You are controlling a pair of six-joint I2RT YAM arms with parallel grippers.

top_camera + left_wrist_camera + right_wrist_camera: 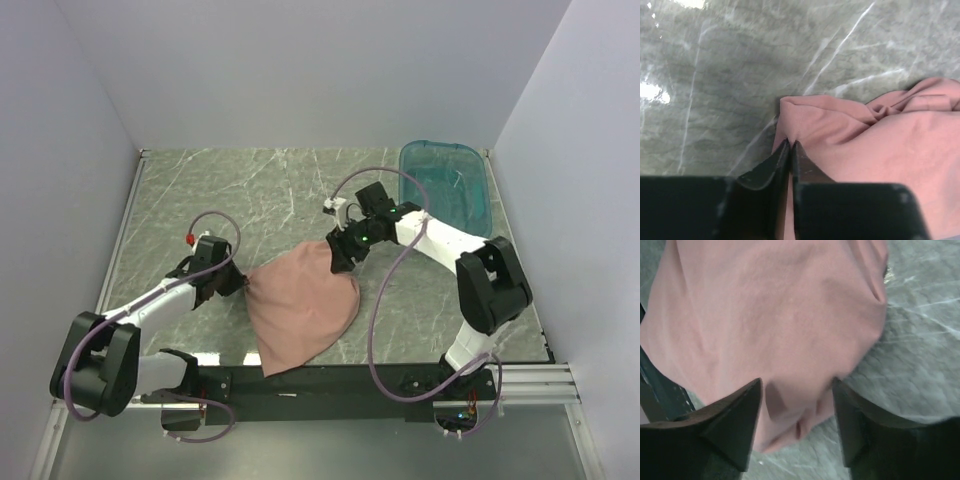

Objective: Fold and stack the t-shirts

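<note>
One salmon-pink t-shirt (305, 305) lies bunched and folded on the marble table, its near end reaching the front edge. My left gripper (240, 285) sits low at the shirt's left corner. In the left wrist view this gripper (790, 144) is shut, with a fold of the pink t-shirt (880, 145) pinched between its tips. My right gripper (338, 258) is at the shirt's far corner. In the right wrist view it (797, 382) stands open, its fingers astride a bunched end of the t-shirt (775, 305) without closing on it. No print shows on the fabric.
A translucent teal tub (445, 185) stands at the back right, just behind the right arm. White walls close in the table on the left, back and right. A black rail (330, 380) carrying the arm bases runs along the near edge.
</note>
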